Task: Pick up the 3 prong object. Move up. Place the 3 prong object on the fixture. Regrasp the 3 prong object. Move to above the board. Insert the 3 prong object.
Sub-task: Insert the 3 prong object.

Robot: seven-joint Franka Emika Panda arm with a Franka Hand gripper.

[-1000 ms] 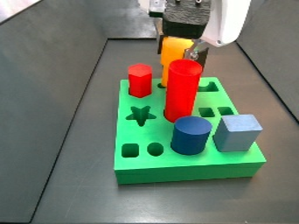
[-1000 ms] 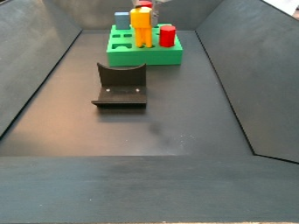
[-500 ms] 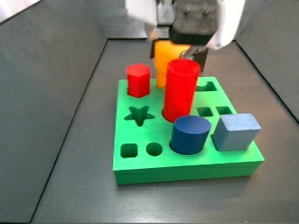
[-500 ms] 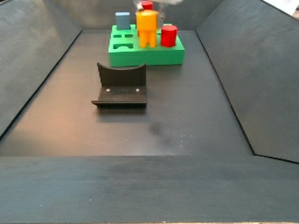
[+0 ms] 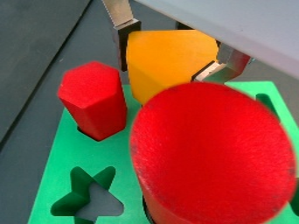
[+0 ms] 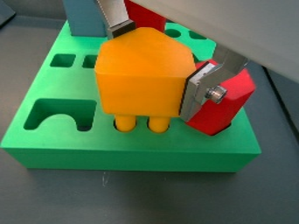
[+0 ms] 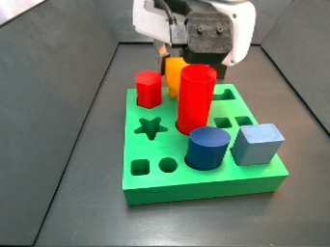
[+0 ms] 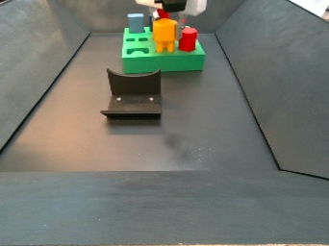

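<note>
I see the gripper (image 6: 158,66) low over the far end of the board (image 6: 70,144), its fingers (image 6: 211,83) clamped on the 3 prong object (image 6: 140,74). In a wrist view the prongs reach down to holes at the board's edge; how deep they sit I cannot tell. The tall red cylinder (image 5: 211,153) fills much of a wrist view and hides the board beyond the fingers. The red hexagonal peg (image 5: 93,98) stands just beside the held piece. In a side view the cylinder (image 7: 195,96) covers most of the yellow-orange body (image 7: 173,75). The fixture (image 8: 133,93) stands well apart on the floor, nearer the other side camera.
</note>
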